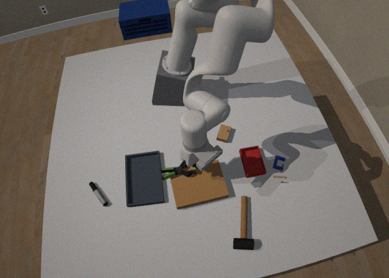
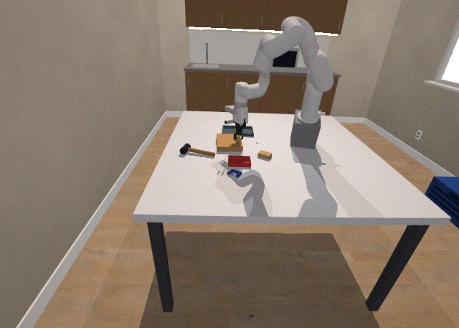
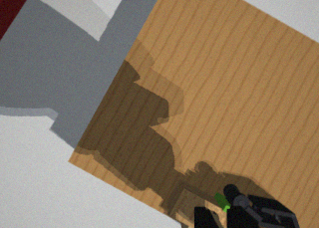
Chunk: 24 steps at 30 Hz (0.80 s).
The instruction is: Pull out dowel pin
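My gripper (image 1: 189, 168) (image 2: 238, 133) (image 3: 223, 219) is at the dowel pin of the clamped block, beside the spring clamp (image 1: 174, 171), which has green handles and black jaws. The clamp holds by itself at the back left corner of the wooden bench board (image 1: 200, 188) (image 2: 226, 143) (image 3: 239, 89). The handles stick out towards the grey tray (image 1: 143, 178). In the wrist view a small wooden piece (image 3: 191, 200) shows in shadow at the board's edge by the clamp jaws; I cannot tell what it is. A loose wooden block (image 1: 223, 132) (image 2: 265, 154) lies on the table behind the board. Another thin dowel pin (image 1: 279, 176) (image 2: 222, 171) lies flat on the table.
A red box (image 1: 252, 161) (image 2: 239, 161) stands right of the board, with a blue C-shaped piece (image 1: 276, 162) (image 2: 234, 171) beside it. A hammer (image 1: 244, 224) (image 2: 196, 151) lies in front, a marker (image 1: 98, 193) to the left. A blue toolbox (image 1: 144, 16) stands on the floor.
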Each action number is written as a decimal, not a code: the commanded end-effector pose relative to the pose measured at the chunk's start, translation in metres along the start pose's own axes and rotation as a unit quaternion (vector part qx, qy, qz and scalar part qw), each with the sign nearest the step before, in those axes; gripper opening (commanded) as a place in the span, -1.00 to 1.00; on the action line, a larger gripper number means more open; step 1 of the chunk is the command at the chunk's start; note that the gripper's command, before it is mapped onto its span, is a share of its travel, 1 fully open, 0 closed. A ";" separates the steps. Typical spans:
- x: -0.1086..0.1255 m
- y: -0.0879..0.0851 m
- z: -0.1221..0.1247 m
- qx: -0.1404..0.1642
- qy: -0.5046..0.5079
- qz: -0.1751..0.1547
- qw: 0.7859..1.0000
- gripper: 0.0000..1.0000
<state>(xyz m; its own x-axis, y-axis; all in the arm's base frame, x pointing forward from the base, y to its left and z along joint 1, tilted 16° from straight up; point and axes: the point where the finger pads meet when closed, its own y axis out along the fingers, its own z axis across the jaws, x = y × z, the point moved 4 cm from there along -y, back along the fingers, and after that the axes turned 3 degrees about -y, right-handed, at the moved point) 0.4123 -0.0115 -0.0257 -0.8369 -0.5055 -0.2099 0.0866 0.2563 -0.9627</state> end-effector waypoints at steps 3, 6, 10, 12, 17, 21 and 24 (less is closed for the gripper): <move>-0.001 -0.001 0.001 0.001 0.021 0.001 1.000 -1.00; -0.001 -0.001 0.001 0.001 0.028 0.001 1.000 -1.00; -0.001 -0.001 0.001 0.001 0.033 0.001 0.999 -1.00; -0.001 -0.001 0.001 0.001 0.038 0.001 0.999 -1.00; -0.001 -0.001 0.001 0.001 0.049 0.001 0.999 -1.00; -0.001 -0.001 0.001 0.001 0.057 0.001 0.998 -1.00; -0.001 -0.001 0.001 0.001 0.063 0.001 0.998 -1.00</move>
<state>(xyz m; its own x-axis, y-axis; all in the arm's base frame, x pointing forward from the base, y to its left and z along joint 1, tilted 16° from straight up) 0.4123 -0.0115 -0.0255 -0.8887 -0.4169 -0.1906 0.0863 0.2562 -0.9628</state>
